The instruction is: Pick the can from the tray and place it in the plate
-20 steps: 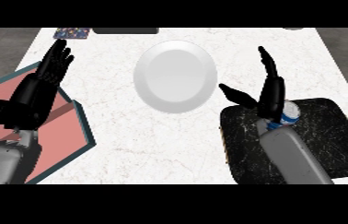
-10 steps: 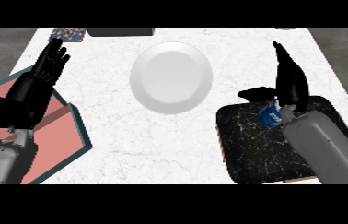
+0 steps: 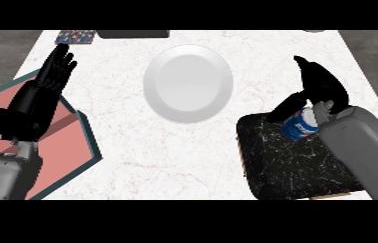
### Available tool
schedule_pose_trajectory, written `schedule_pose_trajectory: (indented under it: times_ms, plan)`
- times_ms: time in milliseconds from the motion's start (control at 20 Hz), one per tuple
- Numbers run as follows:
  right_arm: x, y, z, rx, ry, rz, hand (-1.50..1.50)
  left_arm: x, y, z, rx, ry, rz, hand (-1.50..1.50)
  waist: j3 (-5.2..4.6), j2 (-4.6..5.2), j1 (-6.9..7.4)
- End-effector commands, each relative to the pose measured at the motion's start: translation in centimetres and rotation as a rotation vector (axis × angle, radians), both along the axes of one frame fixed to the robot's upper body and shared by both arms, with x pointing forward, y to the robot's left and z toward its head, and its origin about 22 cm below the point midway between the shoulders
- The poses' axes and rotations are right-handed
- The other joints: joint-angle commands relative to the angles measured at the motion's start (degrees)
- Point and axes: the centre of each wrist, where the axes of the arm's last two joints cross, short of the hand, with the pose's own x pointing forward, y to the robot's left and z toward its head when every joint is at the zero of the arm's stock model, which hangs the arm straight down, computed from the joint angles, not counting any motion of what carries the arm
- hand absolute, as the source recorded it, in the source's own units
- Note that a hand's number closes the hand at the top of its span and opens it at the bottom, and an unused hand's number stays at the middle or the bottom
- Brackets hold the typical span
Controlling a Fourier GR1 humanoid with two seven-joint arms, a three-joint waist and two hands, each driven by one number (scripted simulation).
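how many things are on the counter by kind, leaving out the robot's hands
plates: 1
cans: 1
trays: 2
patterned small items at the far edge: 1
dark flat items at the far edge: 1
total: 6

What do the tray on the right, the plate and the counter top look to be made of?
Tray: black with thin white veins, looks like dark marble or a print of it. Plate: plain white with a soft sheen, likely glazed ceramic, maybe plastic. Counter: white with faint veining, marble-like, matte.
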Motion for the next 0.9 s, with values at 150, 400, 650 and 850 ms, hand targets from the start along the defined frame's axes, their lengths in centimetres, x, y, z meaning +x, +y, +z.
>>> schedule_pose_trajectory:
  times_ms: [150,400,650,850]
  plan:
    - [0.1,0.2,1.8,-0.089,0.182,-0.093,-1.50,1.3,-1.8,1.9,0.004,-0.005,-0.022,0.00,0.16,0.34,0.35]
    - [-0.1,-1.5,-1.1,-0.149,0.226,-0.144,-1.50,1.7,-0.1,0.1,-0.007,-0.003,-0.010,0.00,0.13,0.49,0.00]
    - [-0.6,-1.9,-2.5,-0.177,0.317,-0.172,-1.50,1.1,-0.6,0.5,0.001,-0.009,-0.015,0.00,0.13,0.32,0.22]
    - [-0.2,-1.9,-3.4,-0.125,0.327,-0.183,-1.50,1.0,-0.6,-1.2,-0.002,0.003,0.009,0.00,0.15,0.48,0.53]
